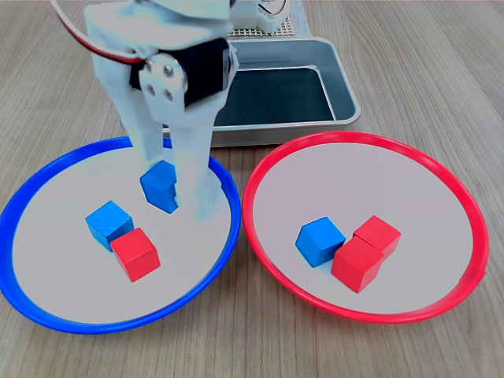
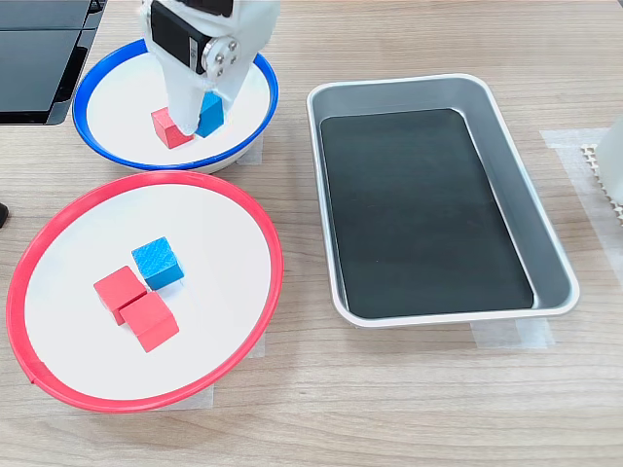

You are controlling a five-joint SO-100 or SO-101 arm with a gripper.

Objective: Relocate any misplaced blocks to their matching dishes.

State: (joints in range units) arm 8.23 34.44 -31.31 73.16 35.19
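A blue cube (image 1: 160, 186) is clamped between the fingers (image 1: 150, 142) over the blue-rimmed dish (image 1: 47, 177); released carelessly, the blocks below could be knocked.

Both exterior views look down closely, sharing both dishes (image 1: 236, 228) (image 2: 263, 292)

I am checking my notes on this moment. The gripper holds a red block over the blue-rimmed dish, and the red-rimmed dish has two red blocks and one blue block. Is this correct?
Not quite. The block in the gripper is blue, not red: the first exterior view shows the held blue block between the fingers over the blue-rimmed dish. The rest holds: the red-rimmed dish has two red blocks and one blue block.
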